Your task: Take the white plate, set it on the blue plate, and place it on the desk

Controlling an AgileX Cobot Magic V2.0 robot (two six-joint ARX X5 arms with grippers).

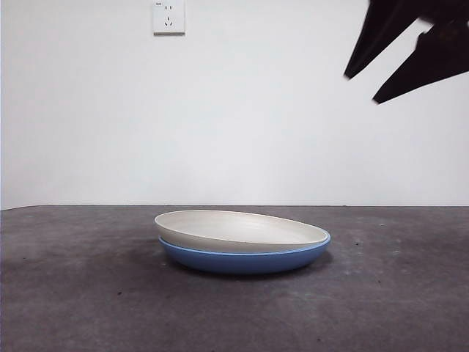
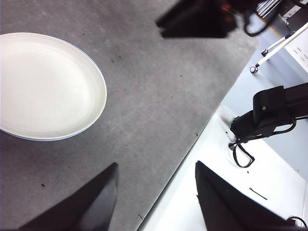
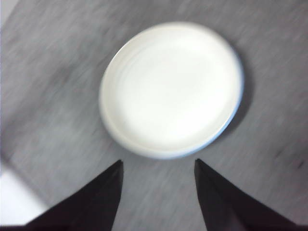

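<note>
White plate (image 1: 238, 229) nested in blue plate (image 1: 242, 258) on desk (image 1: 73, 293), both grippers empty, jaws apart, no legible writing

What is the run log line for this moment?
white plate nested on blue plate | right gripper open above | left gripper open, aside

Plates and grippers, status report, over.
Both grippers open, empty: right gripper above plates, left gripper near desk edge. Round cream-white plate nested in glossy blue plate. Nothing obstructing.

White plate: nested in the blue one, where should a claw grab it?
Probably the white plate's raised rim on the front view's left. It sits tilted there, clear above the blue plate; opposite, the rims meet. Right claw hangs open above.
</note>
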